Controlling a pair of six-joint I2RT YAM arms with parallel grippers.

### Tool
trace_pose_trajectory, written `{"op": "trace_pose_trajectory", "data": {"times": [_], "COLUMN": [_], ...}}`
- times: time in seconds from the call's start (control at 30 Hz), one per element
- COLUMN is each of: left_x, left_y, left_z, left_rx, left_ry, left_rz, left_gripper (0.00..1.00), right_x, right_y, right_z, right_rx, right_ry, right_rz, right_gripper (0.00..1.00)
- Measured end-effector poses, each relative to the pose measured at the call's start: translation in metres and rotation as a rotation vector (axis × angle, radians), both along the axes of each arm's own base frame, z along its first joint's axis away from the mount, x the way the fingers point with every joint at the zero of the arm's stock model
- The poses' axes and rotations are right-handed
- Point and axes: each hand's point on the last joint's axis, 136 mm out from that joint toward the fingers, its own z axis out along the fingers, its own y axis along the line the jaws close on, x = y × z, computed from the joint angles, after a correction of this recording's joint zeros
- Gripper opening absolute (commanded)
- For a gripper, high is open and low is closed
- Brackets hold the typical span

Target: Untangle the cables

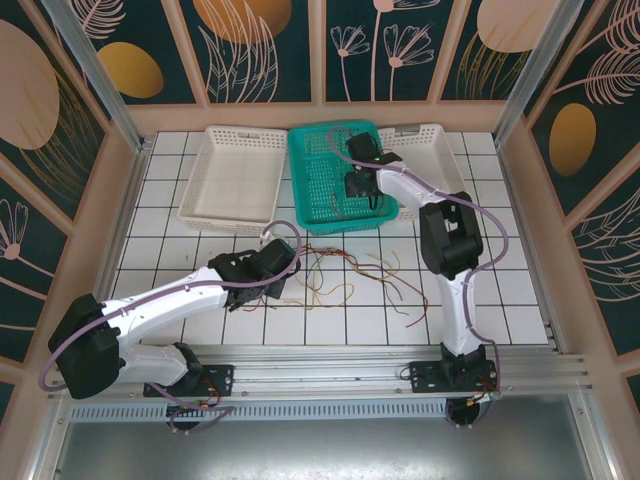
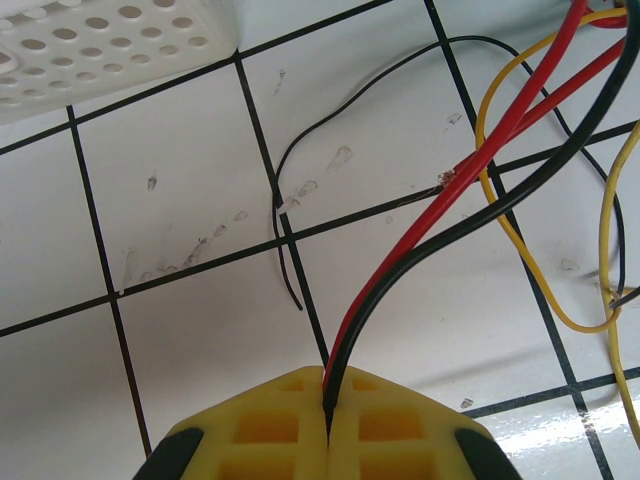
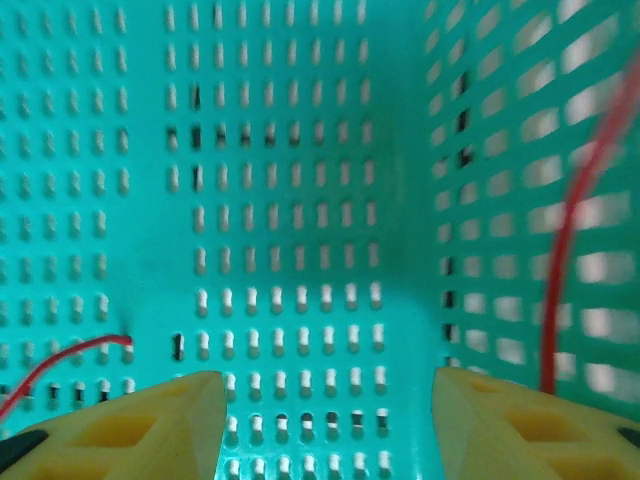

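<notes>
Separation is proceeding: left gripper (image 2: pixel 328 405) is pinching red and black wires (image 2: pixel 400 262) from the cables (image 1: pixel 345 275) lying on the table (image 1: pixel 180 255). Right gripper (image 3: pixel 330 410) is hanging open over the green basket (image 3: pixel 300 150). Next: pulling them clear slowly.

White square tiles (image 1: pixel 180 300) with dark seams spread under the left pincer (image 1: pixel 288 262) and all around it; faint scuff marks (image 2: pixel 200 250) dot the tile just ahead of it. Far ahead and off to both sides stand walls (image 1: pixel 420 40), pale wooden frames around dark teal panels painted with cream leaves, flowers and orange ovals. Behind the pincer runs a metal rail (image 1: pixel 330 365), then a grey metal sheet (image 1: pixel 300 440). The light is soft and even.
</notes>
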Motion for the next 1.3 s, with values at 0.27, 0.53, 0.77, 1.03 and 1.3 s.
{"op": "trace_pose_trajectory", "data": {"times": [0.27, 0.53, 0.77, 1.03, 1.3], "left_x": [0.000, 0.000, 0.000, 0.000, 0.000], "left_y": [0.000, 0.000, 0.000, 0.000, 0.000], "left_z": [0.000, 0.000, 0.000, 0.000, 0.000], "left_rx": [0.000, 0.000, 0.000, 0.000, 0.000], "left_ry": [0.000, 0.000, 0.001, 0.001, 0.000], "left_rz": [0.000, 0.000, 0.000, -0.001, -0.001], "left_gripper": [0.00, 0.00, 0.00, 0.00, 0.00], "right_x": [-0.020, -0.025, -0.016, 0.028, 0.051], "right_y": [0.024, 0.059, 0.047, -0.048, -0.073], "right_z": [-0.029, 0.010, 0.114, 0.173, 0.116], "right_rx": [0.007, 0.169, 0.216, 0.148, 0.086], "right_ry": [0.097, 0.081, -0.140, -0.313, -0.224], "right_rz": [0.056, 0.134, 0.111, -0.115, -0.171], "right_gripper": [0.57, 0.56, 0.59, 0.59, 0.59]}}
